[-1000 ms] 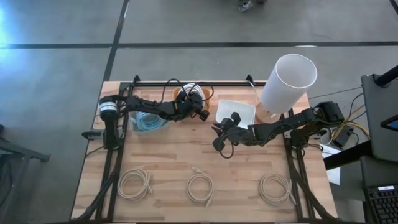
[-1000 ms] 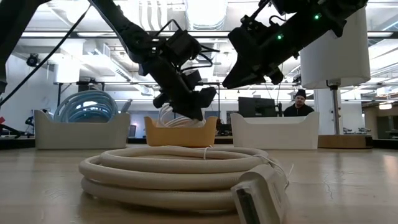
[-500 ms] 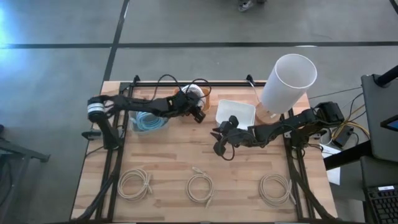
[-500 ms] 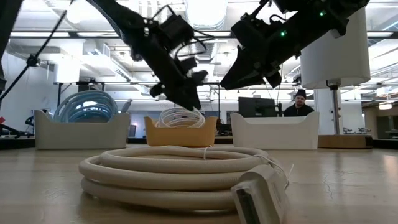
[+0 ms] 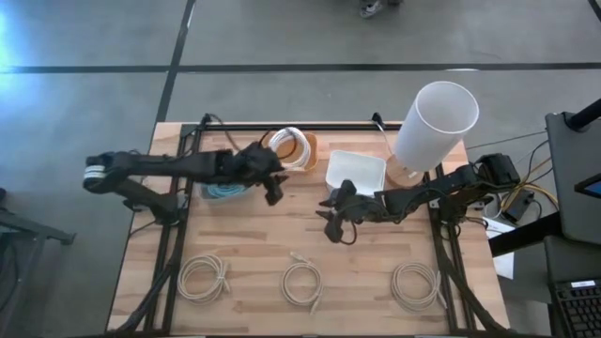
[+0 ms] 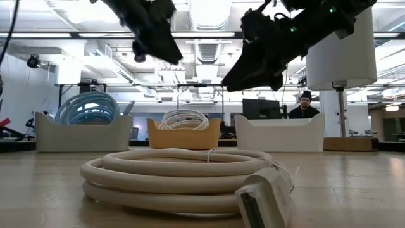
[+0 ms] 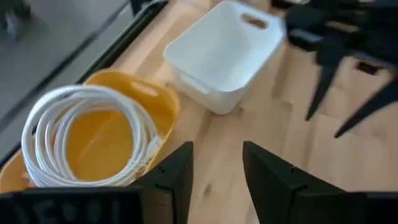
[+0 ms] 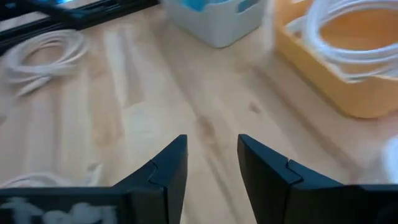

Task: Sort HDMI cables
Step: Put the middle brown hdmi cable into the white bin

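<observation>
A white HDMI cable coil [image 5: 289,145] lies in the yellow bin [image 5: 308,150] at the far edge; the left wrist view shows this coil [image 7: 81,134] too. A light blue coil [image 5: 223,191] fills the grey bin on the yellow bin's left. Three beige coils [image 5: 204,277], [image 5: 302,282], [image 5: 416,284] lie flat along the near edge. My left gripper [image 5: 273,186] hangs open and empty, raised, just near-left of the yellow bin. My right gripper [image 5: 331,222] is open and empty over bare wood near the table's middle.
An empty white bin [image 5: 355,171] sits right of the yellow bin. A tall white cylinder [image 5: 434,122] stands at the far right corner. Black frame rails run along the table's left, right and far edges. Bare wood lies between the bins and the beige coils.
My left gripper has drawn back from over the yellow bin toward the table's left and near side and has risen. The white coil stays lying in the yellow bin. My right gripper has drifted slightly toward the table's near side.
</observation>
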{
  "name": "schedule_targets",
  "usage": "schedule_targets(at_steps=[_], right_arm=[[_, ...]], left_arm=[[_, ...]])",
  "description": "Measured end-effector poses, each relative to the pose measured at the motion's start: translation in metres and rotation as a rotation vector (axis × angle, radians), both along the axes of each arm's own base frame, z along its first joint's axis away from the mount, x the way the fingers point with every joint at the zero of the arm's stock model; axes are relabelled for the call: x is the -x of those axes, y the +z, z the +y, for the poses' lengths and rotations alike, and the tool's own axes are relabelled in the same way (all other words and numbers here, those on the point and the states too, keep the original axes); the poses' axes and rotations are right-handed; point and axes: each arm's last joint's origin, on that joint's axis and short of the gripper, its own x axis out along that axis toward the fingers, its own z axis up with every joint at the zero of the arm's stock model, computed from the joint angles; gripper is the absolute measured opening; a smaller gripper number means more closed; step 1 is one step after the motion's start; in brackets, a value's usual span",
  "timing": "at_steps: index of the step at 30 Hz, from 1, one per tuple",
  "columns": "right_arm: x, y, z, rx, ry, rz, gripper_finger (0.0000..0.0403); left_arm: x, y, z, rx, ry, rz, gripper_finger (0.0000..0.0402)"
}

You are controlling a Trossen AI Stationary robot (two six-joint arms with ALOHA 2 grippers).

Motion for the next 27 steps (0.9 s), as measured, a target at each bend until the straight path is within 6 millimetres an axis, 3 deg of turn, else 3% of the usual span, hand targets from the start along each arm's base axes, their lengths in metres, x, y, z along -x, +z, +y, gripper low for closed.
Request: schedule_targets(at_steps=[4,9,18,22,27], right_arm=[[-0.002,0.002,0.004,-0.065,0.103,0.001,0.0141],[-0.003,0.000,0.016,-0.103,0.198,0.010,0.0141],[-0.026,-0.025,0.049,-0.180,0.292,0.067,0.0141],[-0.042,-0.030,0.064,-0.229,0.386,0.095,0.0141],[-0.054,-0.035,0.070,-0.221,0.393,0.261,0.0141]], left_arm=[[0.016,0.002,-0.024,-0.044,-0.030,-0.022,0.0139],[0.034,-0.008,-0.039,-0.058,0.025,-0.032,0.0139],[0.050,-0.035,-0.038,-0.016,0.187,-0.042,0.0139],[0.051,-0.039,-0.038,0.004,0.200,-0.048,0.0139],[0.049,-0.035,-0.040,0.011,0.188,-0.075,0.0140]])
